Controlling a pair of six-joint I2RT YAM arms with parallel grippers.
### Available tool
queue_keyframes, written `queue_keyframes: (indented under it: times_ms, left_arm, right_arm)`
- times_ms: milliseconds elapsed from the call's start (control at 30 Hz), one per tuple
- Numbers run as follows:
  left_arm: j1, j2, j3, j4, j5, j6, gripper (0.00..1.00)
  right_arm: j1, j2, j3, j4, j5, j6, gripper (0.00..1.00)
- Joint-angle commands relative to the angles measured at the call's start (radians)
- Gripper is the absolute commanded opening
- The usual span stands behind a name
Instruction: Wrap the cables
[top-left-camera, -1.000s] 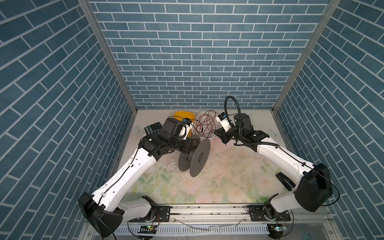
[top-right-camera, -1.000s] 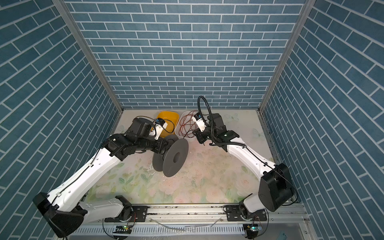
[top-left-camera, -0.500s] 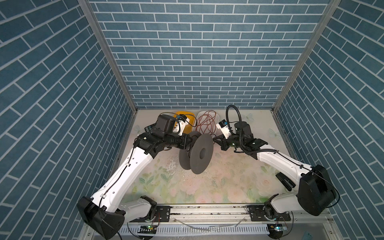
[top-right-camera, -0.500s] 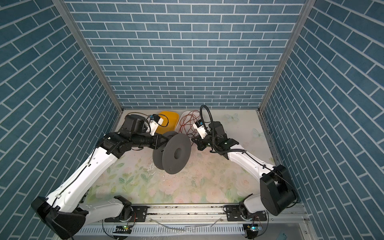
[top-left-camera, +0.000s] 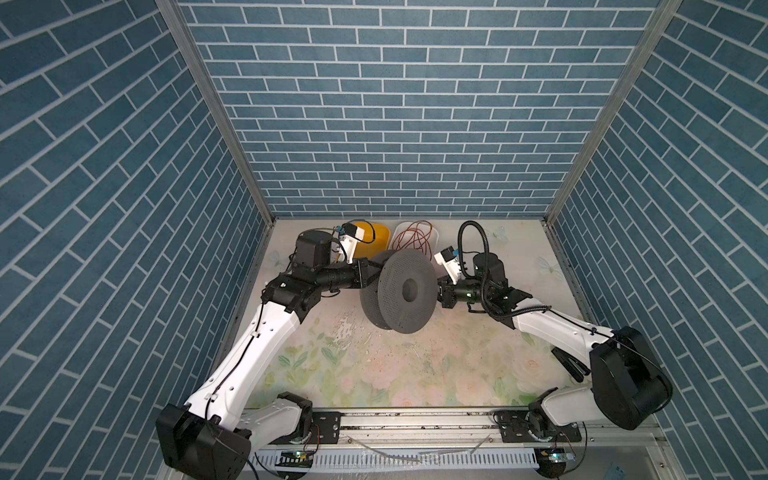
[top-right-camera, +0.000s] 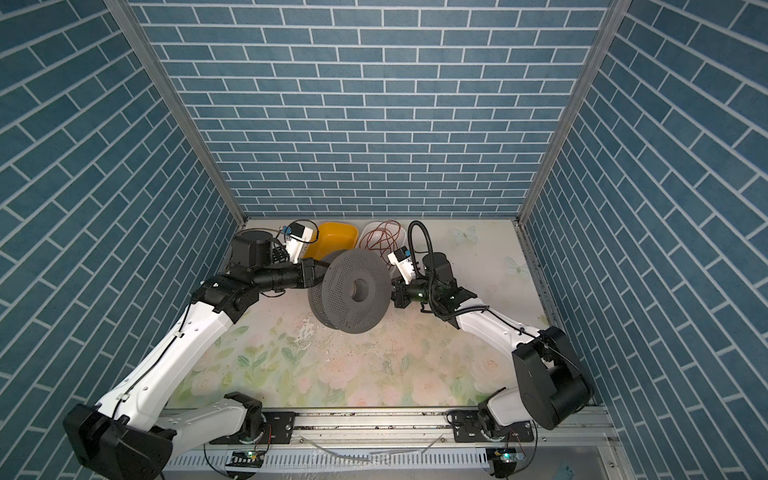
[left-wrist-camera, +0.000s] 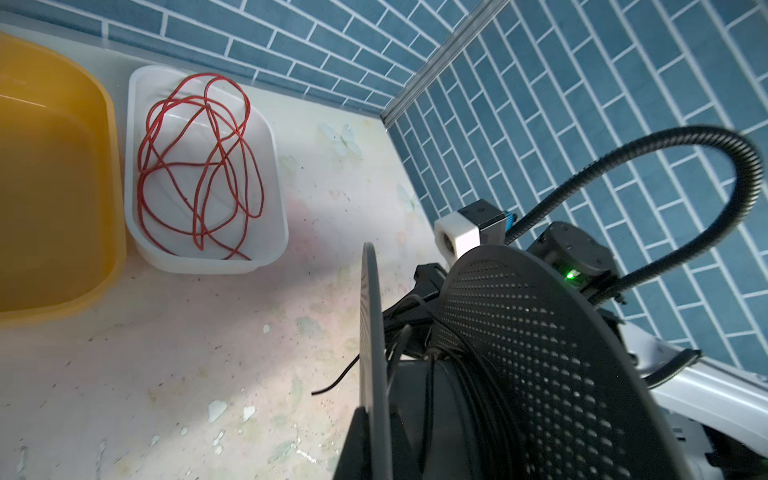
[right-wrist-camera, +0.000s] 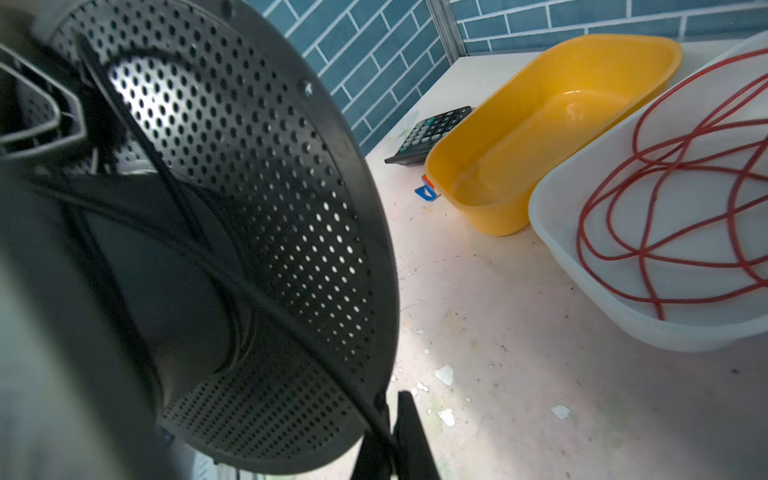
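Two tools are sharing one grey spool (top-left-camera: 405, 291) as you are winding the black cord (right-wrist-camera: 266, 307) onto it.

Your left tool (left-wrist-camera: 370, 440) is pinching shut on the rim of one perforated flange, holding the spool on edge. Your right tool (right-wrist-camera: 390, 449) is clamping shut on the cord, which is running from its tips into the gap between the flanges and round the hub, where a few turns (left-wrist-camera: 469, 374) are already lying. A loose tail (left-wrist-camera: 332, 384) is poking out past the flange. You are best feeding it under light, even tension, laying each turn beside the last, and steering clear of the white tray (left-wrist-camera: 129, 145) of red wire (left-wrist-camera: 183, 164) on the tabletop (right-wrist-camera: 498, 311) behind.
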Motion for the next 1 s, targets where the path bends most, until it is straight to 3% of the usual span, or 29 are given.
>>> queue_keyframes:
  times_ms: [0,233,433,567,700,967]
  left_arm:
    - [0.008,-0.010,-0.031,0.229,0.052,-0.095,0.00]
    - [0.010,0.023,-0.075,0.298,0.007,-0.081,0.00]
    - [0.016,0.047,-0.058,0.286,-0.008,-0.055,0.00]
    - [0.018,0.059,-0.040,0.266,-0.013,-0.038,0.00]
    - [0.018,0.066,-0.055,0.296,-0.014,-0.056,0.00]
    - [0.018,0.071,-0.112,0.400,-0.016,-0.103,0.00]
  right_arm:
    - [0.004,0.016,-0.036,0.152,-0.137,0.138,0.00]
    - [0.001,-0.014,-0.035,0.092,-0.151,0.196,0.00]
    - [-0.005,-0.077,0.056,-0.305,0.005,0.082,0.00]
    - [-0.013,-0.093,0.108,-0.450,0.013,0.043,0.00]
    - [-0.019,-0.098,0.095,-0.408,-0.058,0.073,0.00]
    - [-0.034,-0.091,0.029,-0.059,-0.212,0.295,0.00]
